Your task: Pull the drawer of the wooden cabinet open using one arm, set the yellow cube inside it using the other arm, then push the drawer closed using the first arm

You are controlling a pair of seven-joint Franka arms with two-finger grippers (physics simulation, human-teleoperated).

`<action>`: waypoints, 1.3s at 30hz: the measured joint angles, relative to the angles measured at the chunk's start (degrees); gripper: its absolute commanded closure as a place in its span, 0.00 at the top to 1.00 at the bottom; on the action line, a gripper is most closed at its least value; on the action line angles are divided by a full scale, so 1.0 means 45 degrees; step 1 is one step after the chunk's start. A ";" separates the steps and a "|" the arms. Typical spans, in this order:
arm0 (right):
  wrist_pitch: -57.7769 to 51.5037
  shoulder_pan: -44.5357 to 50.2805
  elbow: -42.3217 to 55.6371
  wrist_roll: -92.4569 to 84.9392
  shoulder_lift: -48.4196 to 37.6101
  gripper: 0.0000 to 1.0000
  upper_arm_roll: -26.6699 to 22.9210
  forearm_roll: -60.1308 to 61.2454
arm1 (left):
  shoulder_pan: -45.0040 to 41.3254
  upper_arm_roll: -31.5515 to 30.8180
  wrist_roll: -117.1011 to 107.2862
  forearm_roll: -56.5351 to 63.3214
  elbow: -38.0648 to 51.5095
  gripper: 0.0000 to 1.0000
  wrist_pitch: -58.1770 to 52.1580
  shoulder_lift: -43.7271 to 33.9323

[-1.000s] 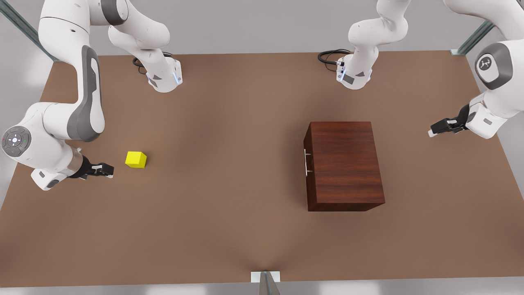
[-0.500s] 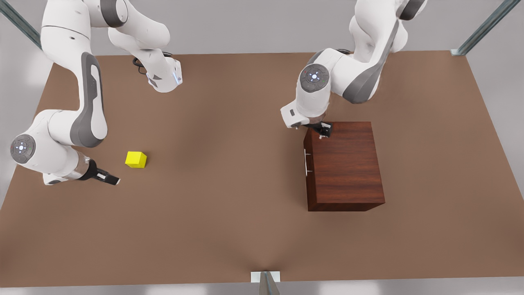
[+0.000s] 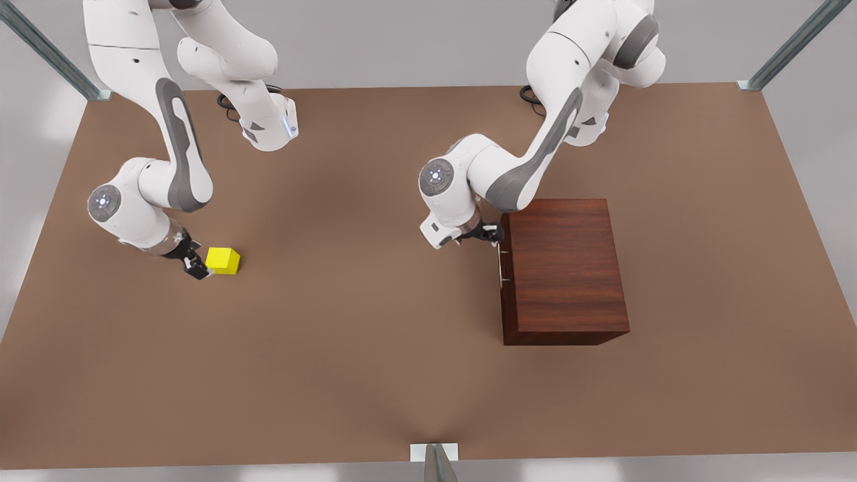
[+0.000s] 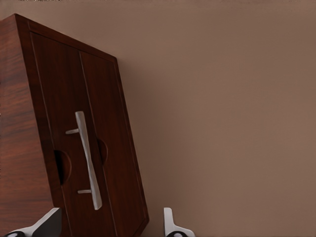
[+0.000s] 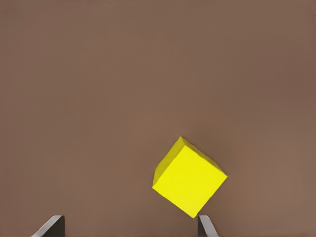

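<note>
Front view: cube (image 3: 223,260) on table (image 3: 348,348) at the front view's left, right gripper (image 3: 196,268) just beside it. Cabinet (image 3: 566,271) at the front view's right, drawer (image 3: 504,268) closed; left gripper (image 3: 494,233) near handle (image 3: 501,266).
Left wrist view: fingers (image 4: 173,224) spread, handle (image 4: 88,159) ahead, not gripped.
Right wrist view: fingers (image 5: 207,227) spread, cube (image 5: 188,177) ahead, not pinched.

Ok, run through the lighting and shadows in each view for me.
Front view: even, soft light, a faint dark patch on the table, no glare. Left wrist view: the cabinet casts a soft shadow beside it, and the handle is bright. Right wrist view: the yellow cube is evenly lit, with a faint shadow behind it.
</note>
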 measured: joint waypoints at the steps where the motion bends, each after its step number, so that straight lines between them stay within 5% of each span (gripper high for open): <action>1: 0.0313 -0.0022 -0.0207 0.0277 0.0002 1.00 0.0003 -0.0001 | 0.0014 0.0026 -0.0250 0.0258 0.0001 1.00 0.0118 0.0141; 39: 0.3927 -0.0322 -0.1824 0.5237 0.2545 1.00 -0.0016 -0.0088 | 0.0303 0.0132 -0.4089 0.2636 -0.0150 1.00 0.2193 0.1721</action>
